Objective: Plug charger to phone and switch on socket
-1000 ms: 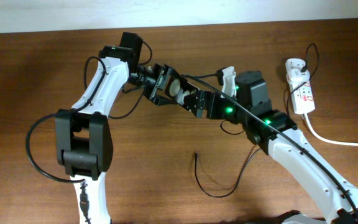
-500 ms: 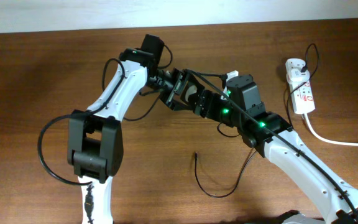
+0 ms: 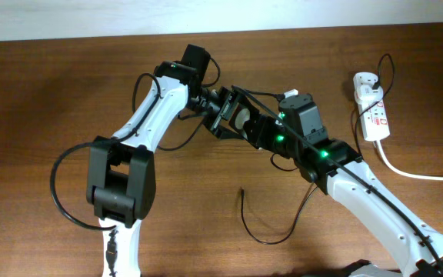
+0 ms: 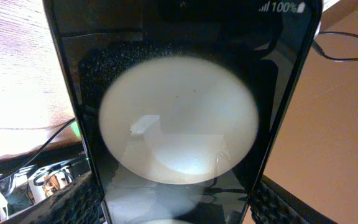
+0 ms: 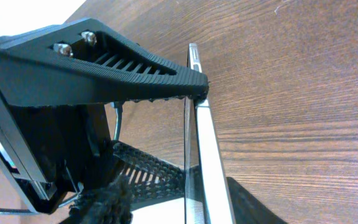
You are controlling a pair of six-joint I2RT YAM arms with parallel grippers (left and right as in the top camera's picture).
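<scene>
Your left gripper (image 3: 223, 115) is clamped across the width of the phone (image 3: 239, 119), holding it up at about 12 o'clock from the table's centre. Your right gripper (image 5: 222, 143) has one finger touching the phone's edge, but you cannot tell whether it grips. If both arms pull at once, the glossy phone could twist free and drop. The charger (image 3: 264, 238) lies loose toward 6 o'clock, well apart, and the power strip (image 3: 375, 115) sits at 2 o'clock. The table (image 3: 52, 92) is brown wood grain. Beyond its far edge only a pale strip shows.
</scene>
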